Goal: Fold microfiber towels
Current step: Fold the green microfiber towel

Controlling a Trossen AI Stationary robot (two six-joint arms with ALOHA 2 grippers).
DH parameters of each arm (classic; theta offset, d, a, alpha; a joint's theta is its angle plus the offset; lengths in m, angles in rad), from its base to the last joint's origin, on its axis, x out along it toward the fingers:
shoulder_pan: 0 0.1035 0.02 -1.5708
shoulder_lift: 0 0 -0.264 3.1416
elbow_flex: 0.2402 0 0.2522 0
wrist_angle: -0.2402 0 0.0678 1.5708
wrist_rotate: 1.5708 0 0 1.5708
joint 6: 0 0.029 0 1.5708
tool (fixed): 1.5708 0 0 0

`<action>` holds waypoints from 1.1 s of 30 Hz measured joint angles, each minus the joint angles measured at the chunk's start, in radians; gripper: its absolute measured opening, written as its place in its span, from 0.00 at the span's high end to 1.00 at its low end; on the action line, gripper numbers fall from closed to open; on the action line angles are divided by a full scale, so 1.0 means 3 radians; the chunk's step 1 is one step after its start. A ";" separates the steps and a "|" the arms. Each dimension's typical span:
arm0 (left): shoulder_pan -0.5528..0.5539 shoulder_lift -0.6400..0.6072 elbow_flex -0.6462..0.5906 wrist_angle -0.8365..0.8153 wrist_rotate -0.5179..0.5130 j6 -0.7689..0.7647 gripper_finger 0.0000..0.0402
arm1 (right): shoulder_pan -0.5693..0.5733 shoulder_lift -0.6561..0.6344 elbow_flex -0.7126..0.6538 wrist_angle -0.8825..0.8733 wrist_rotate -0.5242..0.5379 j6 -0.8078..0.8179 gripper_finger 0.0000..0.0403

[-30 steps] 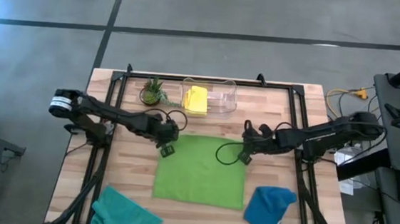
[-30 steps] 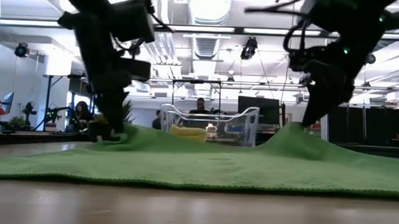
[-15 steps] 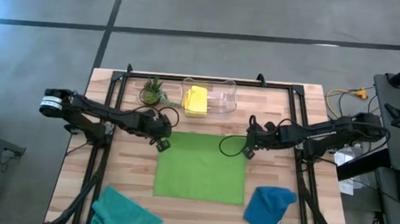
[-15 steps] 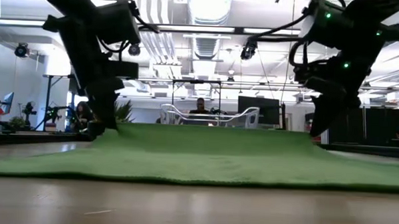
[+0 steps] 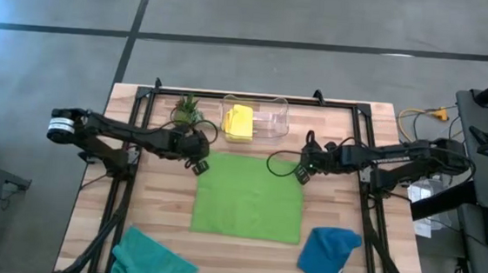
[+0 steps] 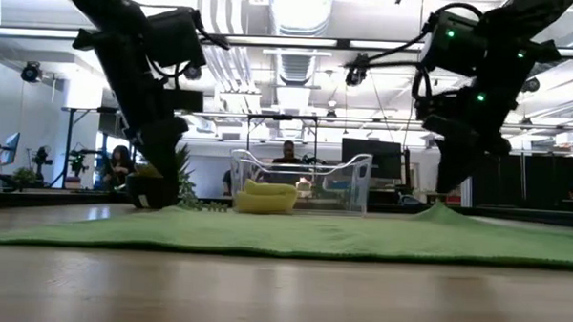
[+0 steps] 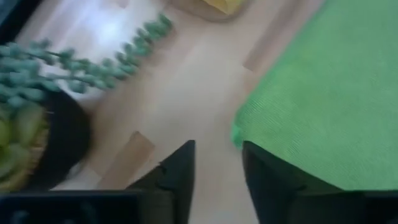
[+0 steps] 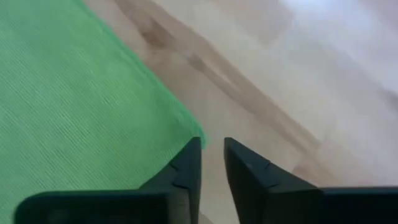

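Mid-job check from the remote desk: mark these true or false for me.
1. The lime green towel lies spread flat on the table. True.
2. The yellow towel sits inside the clear bin. True.
3. The blue towel is already folded in the bin. False: it lies bunched on the table near the front right corner.
4. The left gripper has the green towel clamped in its jaws. False: its jaws stand apart, nothing between them.
5. The right gripper is at the towel's far right corner. True.
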 joint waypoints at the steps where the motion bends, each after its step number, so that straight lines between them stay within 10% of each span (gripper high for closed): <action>1: 0.0031 -0.0031 0.0000 0.0000 -0.0002 -0.0001 0.66 | -0.0019 -0.0003 0.0031 -0.0002 0.0002 -0.0039 0.81; 11: 0.0139 -0.0789 -0.0092 -0.0020 0.0740 -0.0679 0.52 | 0.0065 -0.0735 0.0268 0.0360 0.0005 -0.0448 0.66; 21: -0.0508 -0.1684 -0.1092 0.1367 0.0949 -0.1895 0.52 | 0.0440 -0.1856 -0.0705 0.1704 -0.0574 0.0143 0.67; 33: -0.2042 -0.1245 -0.1083 0.1776 0.0971 -0.1399 0.66 | 0.1832 -0.1256 -0.0845 0.1989 -0.0640 0.0149 0.74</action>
